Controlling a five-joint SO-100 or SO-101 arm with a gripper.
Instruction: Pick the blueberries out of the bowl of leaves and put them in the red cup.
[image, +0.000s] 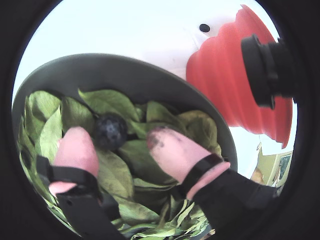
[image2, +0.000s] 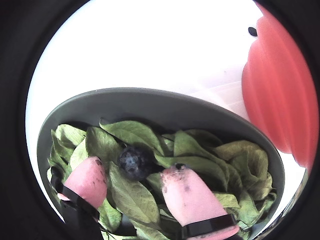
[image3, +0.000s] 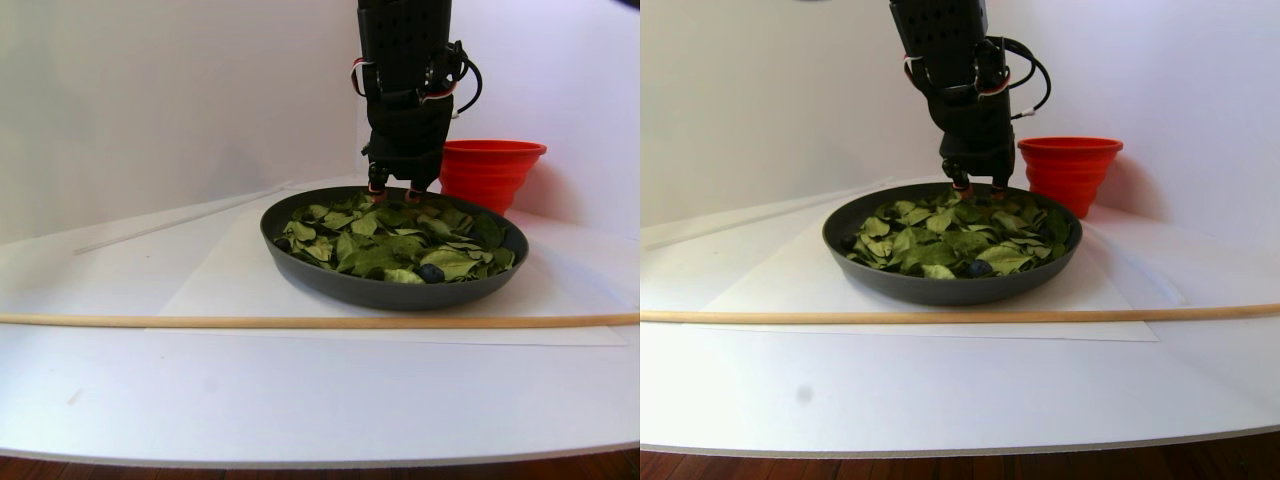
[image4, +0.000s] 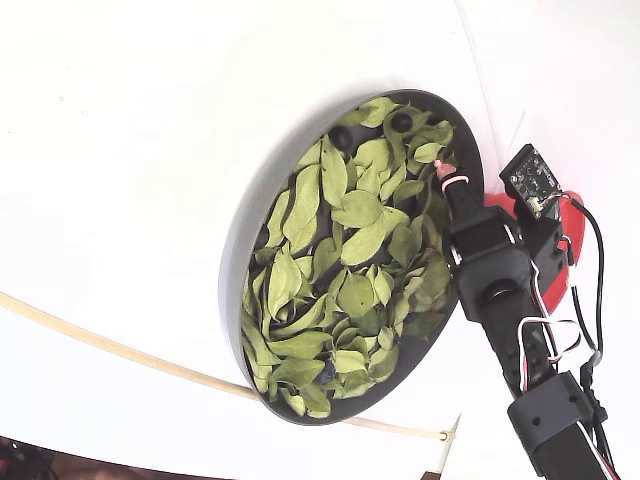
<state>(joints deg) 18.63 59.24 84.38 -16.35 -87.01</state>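
**Pink fingertips straddle a berry at the bowl's edge**

The black arm's two-finger gripper (image: 120, 145) is down among the dry, light green oval leaves (image2: 135, 195) in the wide dark grey bowl (image: 125, 70). Its jaws are parted, nothing pinched. Both pink rubbery fingertips (image2: 187, 195) rest on the leaves, and a small round blue-black blueberry (image: 110, 131) sits in the gap, close against the left pad as a wrist view shows it. The other wrist view has the same berry (image2: 135, 162) just ahead of the tips. The bright red ribbed cup (image3: 492, 172) stands just beyond the bowl's far rim in the stereo pair view, and another blueberry (image3: 431, 272) lies near the front rim. A thin wooden stick (image3: 300, 320) crosses the white table (image3: 300, 400) in front.
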